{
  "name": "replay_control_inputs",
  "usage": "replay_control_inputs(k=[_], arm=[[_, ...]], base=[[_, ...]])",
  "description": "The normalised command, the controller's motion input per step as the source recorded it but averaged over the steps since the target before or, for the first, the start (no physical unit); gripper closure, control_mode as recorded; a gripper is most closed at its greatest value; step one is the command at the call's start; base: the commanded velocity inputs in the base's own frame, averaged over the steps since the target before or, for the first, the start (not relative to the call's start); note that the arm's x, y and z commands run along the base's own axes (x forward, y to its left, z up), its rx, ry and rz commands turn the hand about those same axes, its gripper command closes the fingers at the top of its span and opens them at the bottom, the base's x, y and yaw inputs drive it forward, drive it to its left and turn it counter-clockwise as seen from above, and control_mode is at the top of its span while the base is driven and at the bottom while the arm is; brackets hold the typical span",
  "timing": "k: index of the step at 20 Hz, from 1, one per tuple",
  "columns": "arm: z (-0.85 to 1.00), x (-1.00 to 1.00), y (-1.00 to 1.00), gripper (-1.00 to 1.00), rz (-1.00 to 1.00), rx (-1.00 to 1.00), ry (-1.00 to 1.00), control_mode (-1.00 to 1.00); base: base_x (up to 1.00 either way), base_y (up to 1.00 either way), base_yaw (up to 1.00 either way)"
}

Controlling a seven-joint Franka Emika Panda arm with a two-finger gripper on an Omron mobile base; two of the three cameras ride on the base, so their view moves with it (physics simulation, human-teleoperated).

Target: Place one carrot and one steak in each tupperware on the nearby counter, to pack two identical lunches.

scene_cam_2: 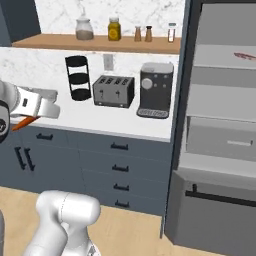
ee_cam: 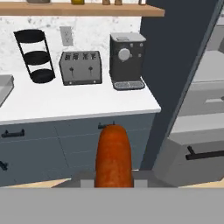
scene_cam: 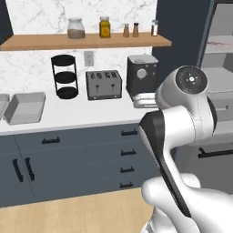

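We see a carrot (ee_cam: 113, 155) clamped in the jaws, nearly closed on it, held out in the air in front of the drawers (ee_cam: 65, 148), above tabletop (ee_cam: 78, 103) level. A tupperware (scene_cam: 25, 108) sits on the tabletop's left end, w/ rack (scene_cam: 64, 76), toaster (scene_cam: 104, 84) & coffee machine (scene_cam: 142, 75) to its right.

Glossy white rounded arm (scene_cam: 191, 113) with dark joint bands and a round dark end cap.
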Motion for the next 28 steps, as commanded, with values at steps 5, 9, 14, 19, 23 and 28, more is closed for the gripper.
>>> replay_control_inputs(k=[5, 9, 14, 19, 23, 28], arm=[[0.0, 0.0, 0.0, 1.0, 0.0, 0.0, 0.0, 1.0], [0.0, 0.0, 0.0, 1.0, 0.0, 0.0, 0.0, 1.0], [0.0, 0.0, 0.0, 1.0, 0.0, 0.0, 0.0, 1.0], [0.0, 0.0, 0.0, 1.0, 0.0, 0.0, 0.0, 1.0], [0.0, 0.0, 0.0, 1.0, 0.0, 0.0, 0.0, 1.0], [0.0, 0.0, 0.0, 1.0, 0.0, 0.0, 0.0, 1.0]], base=[[0.39, 1.0, 0.0], [0.49, 1.0, 0.0], [0.53, 1.0, 0.0], [0.51, 0.73, -0.01], [0.27, 0.38, -0.02], [0.35, 0.04, -0.04]])
